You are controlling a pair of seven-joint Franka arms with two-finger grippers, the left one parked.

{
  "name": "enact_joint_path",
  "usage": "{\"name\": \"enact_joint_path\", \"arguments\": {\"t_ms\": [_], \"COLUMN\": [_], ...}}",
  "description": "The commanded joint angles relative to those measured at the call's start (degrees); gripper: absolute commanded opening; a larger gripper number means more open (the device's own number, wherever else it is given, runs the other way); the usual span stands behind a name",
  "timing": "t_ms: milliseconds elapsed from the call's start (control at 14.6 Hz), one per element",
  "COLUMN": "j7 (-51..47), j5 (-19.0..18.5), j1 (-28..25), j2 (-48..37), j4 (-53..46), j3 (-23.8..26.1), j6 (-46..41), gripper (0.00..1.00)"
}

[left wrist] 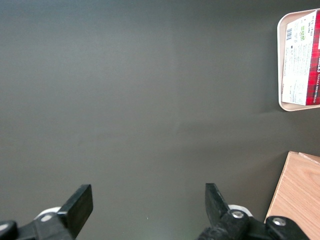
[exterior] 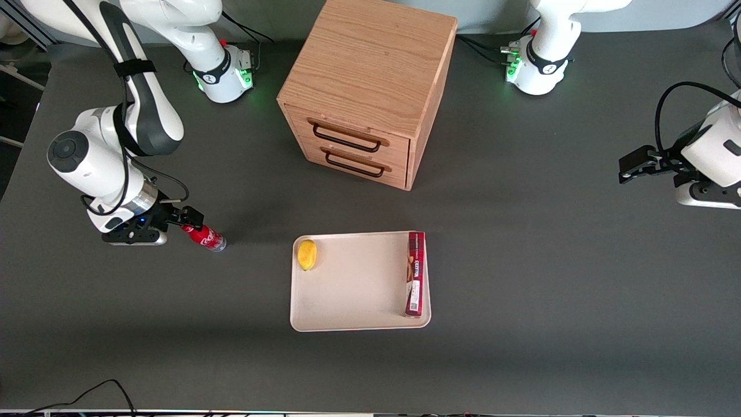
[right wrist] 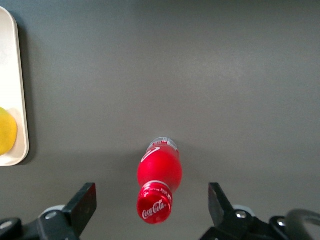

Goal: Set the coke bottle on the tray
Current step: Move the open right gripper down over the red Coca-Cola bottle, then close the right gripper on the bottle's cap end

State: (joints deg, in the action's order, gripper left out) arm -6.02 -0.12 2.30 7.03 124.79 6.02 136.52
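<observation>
Coke bottle, small and red with a red cap [exterior: 204, 236], stands on my dark table, well apart from the cream-beige rectangular tray [exterior: 353, 278]; my black two-finger gripper [right wrist: 152, 200] hovers above it, fingers spread wide.

Bare table [exterior: 255, 278] lies between the open-fingered hand [exterior: 194, 223] and the tray [exterior: 353, 321]; there, lemon [exterior: 307, 254] and snack box [exterior: 415, 273] flank free middle.

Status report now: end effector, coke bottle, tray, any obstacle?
End effector open, straddling the coke bottle's cap. Coke bottle on the table, not gripped, off the tray. Lemon and snack box on tray; middle free.
</observation>
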Motion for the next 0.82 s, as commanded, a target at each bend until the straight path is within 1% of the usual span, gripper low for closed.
{"name": "enact_joint_path", "arguments": {"t_ms": [0,206,344,412,481,687,756], "j7": [0.14,0.14,0.14,0.14,0.14,0.14,0.14], "j5": [-0.85,-0.85,-0.85,-0.85,-0.85,-0.85,-0.85], "j1": [0.25,0.34,0.34,0.43,0.52,0.52,0.52], "j2": [-1.93,-2.46,-2.9,-2.99,-2.99,-3.07,-3.08], "j4": [2.9,4.05,4.84,5.02,5.02,5.11,5.2], "j3": [0.22,0.22,0.31,0.22,0.31,0.31,0.22], "j6": [2.33,3.49,3.66,3.84,3.84,3.84,3.84], "gripper": [0.98,0.93,0.86,0.76,0.61,0.06,0.0]}}
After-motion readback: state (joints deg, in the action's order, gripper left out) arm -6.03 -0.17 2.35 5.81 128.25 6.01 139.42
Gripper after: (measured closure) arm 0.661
